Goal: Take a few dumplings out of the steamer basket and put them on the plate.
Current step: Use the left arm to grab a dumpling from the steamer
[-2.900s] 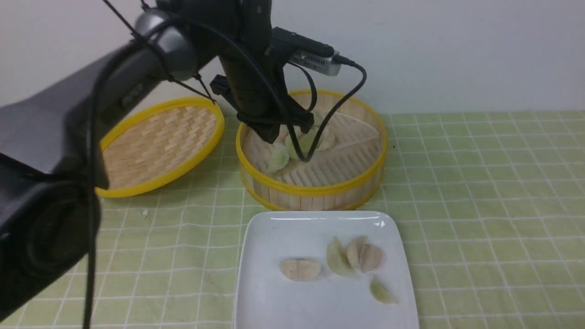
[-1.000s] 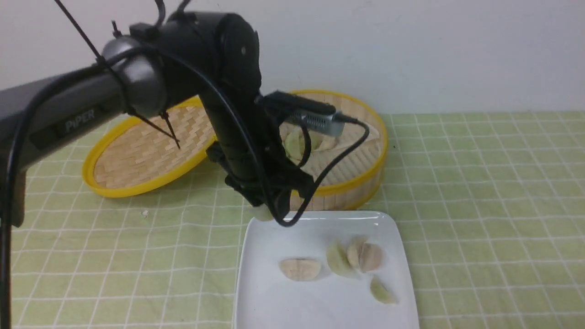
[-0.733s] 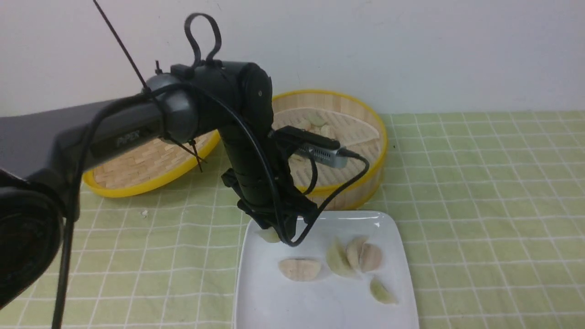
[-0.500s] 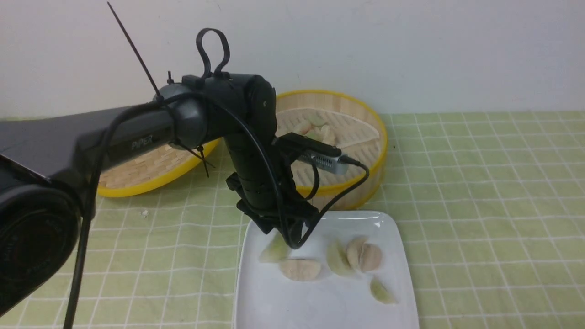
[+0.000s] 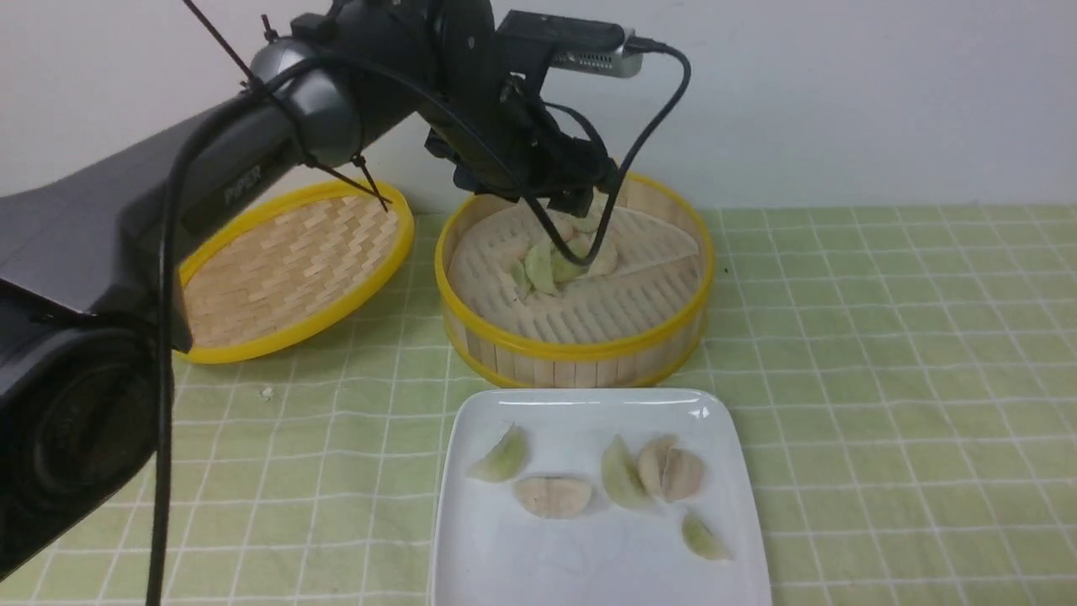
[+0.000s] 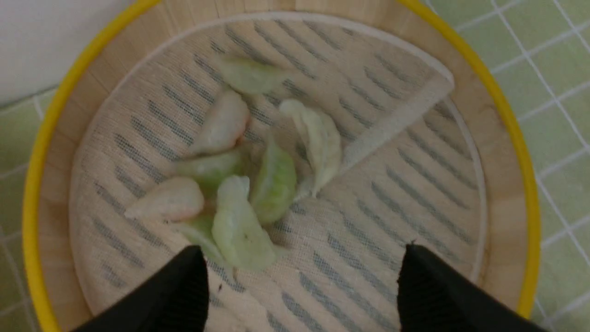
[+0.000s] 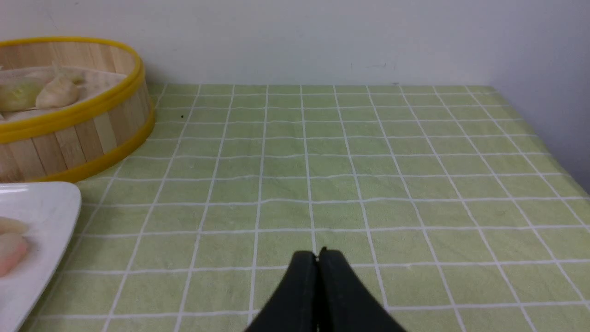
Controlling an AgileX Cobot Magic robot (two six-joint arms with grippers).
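LEFT ARM OVER THE STEAMER: The left gripper (image 5: 580,200) hangs spread and empty above the steamer basket (image 5: 572,349), which sits at the bench's far edge against the white wall (image 5: 841,101). Only the left wrist view looks straight down. It shows two black fingertips (image 6: 189,281) wide apart over a huddle of green and pinkish dumplings (image 6: 249,184) on a whitish liner (image 6: 392,120) with one flap folded over. The front view alone takes in most of the plate (image 5: 589,564) at the near edge, close to the basket and carrying six dumplings. It also shows the woven lid (image 5: 286,269) beside the basket, toward the far left. The right gripper (image 7: 318,260), seen only from its own wrist, is clenched on nothing over the checked green cloth (image 7: 368,161), which runs on to the right edge and the far right corner.
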